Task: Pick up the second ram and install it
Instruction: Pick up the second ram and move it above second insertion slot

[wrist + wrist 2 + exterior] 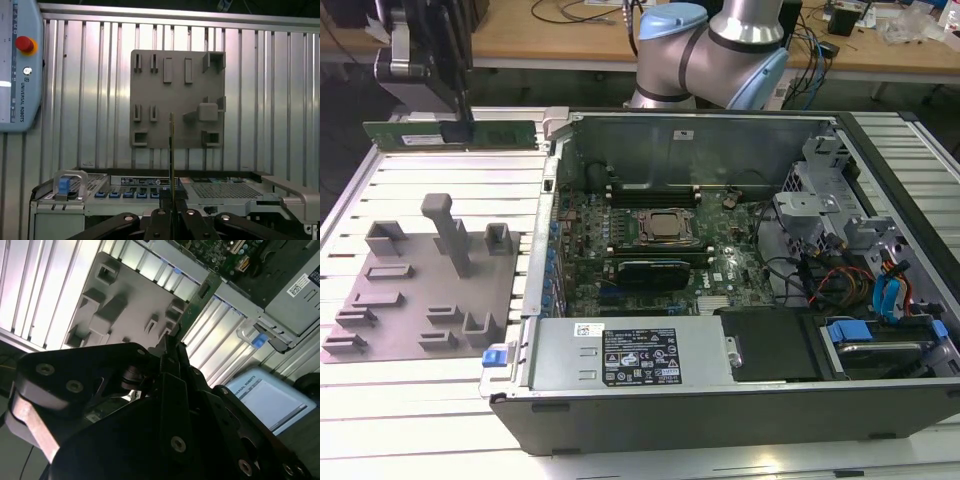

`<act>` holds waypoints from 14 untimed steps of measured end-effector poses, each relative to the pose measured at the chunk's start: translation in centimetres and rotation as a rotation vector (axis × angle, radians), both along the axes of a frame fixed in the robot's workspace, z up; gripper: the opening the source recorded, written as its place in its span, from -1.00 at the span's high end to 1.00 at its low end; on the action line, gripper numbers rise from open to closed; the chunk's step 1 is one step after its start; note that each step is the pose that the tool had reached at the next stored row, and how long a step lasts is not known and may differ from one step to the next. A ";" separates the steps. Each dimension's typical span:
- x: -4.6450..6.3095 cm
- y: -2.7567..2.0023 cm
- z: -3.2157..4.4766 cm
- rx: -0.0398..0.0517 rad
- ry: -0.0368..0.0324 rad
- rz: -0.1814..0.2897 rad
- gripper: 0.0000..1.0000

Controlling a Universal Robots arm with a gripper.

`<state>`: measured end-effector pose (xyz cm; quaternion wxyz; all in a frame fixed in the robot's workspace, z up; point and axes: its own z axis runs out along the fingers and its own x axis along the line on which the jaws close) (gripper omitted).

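The second ram (450, 133), a long thin green board, hangs level in the air above the slatted table at the exterior view's upper left, beyond the grey fixture plate (420, 290). My gripper (460, 120) is shut on its upper edge near the middle. In the second wrist view the ram (197, 302) sticks out past my black fingers (172, 347) toward the case. In the first wrist view the ram (171, 150) appears edge-on as a thin line rising from my gripper (171, 202). The open computer case with its motherboard (650, 235) lies to the exterior view's right of the ram.
The processor socket (665, 227) sits mid-board, with dark memory slots (650, 188) behind it. A power supply (630, 355) lies along the case's front and a drive cage with cables (870, 290) at the right. A teach pendant (15, 65) rests beside the fixture plate.
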<state>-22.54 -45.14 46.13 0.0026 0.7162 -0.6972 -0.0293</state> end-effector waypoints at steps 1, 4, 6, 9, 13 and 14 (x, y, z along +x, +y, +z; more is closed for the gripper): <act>0.1 0.29 -0.02 0.0000 0.0000 0.000 0.78; 0.3 1.28 -0.20 0.0000 0.0000 0.000 0.78; 0.5 1.67 -0.46 0.0000 0.0000 0.000 0.78; 0.8 2.02 -0.63 0.0001 0.0000 0.000 0.78; 1.2 2.31 -0.82 0.0000 0.0000 0.000 0.78; 1.3 2.39 -0.88 0.0000 0.0000 0.000 0.78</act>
